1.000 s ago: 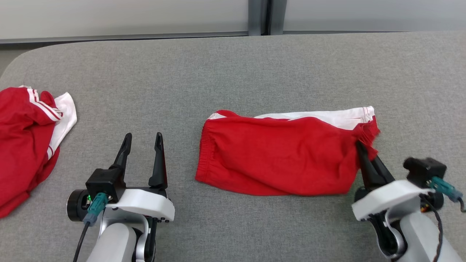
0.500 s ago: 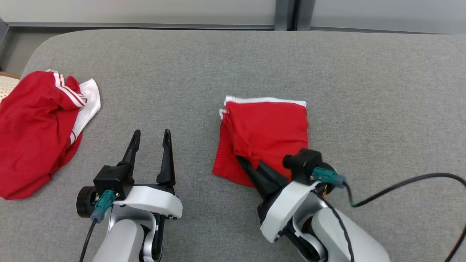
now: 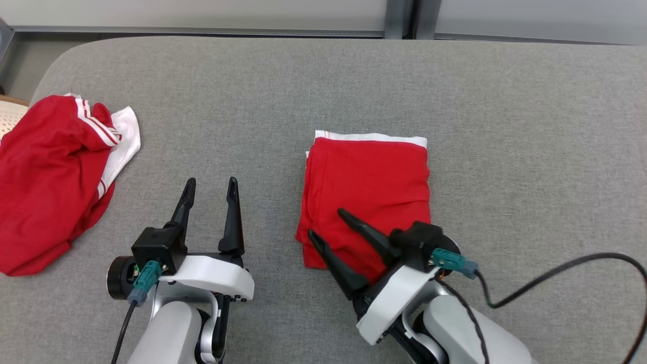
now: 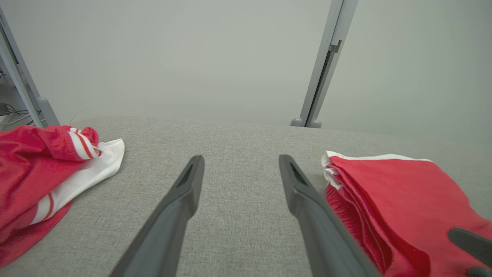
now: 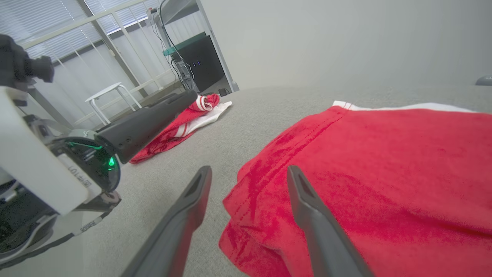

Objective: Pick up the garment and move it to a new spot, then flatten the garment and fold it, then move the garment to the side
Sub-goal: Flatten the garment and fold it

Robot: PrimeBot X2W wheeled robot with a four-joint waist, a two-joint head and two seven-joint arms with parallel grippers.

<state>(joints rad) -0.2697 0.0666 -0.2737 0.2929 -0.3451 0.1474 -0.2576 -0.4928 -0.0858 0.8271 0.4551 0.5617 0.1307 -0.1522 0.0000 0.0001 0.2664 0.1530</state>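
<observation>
The garment is a pair of red shorts with a white edge, lying folded in a neat rectangle at the middle of the grey table. My right gripper stands open over its near left corner, one finger over the red cloth and one just off its edge, holding nothing. The right wrist view shows the fold and its corner between the right gripper fingers. My left gripper is open and empty on bare table left of the garment.
A second red and white garment lies crumpled at the table's far left edge, beside a pale basket. A black cable loops off my right wrist. A wall with a grey post runs behind the table.
My right gripper carried the garment's right end over to the left, folding it in half, then opened and let go. The camera view also shifted. The left gripper stayed put.
</observation>
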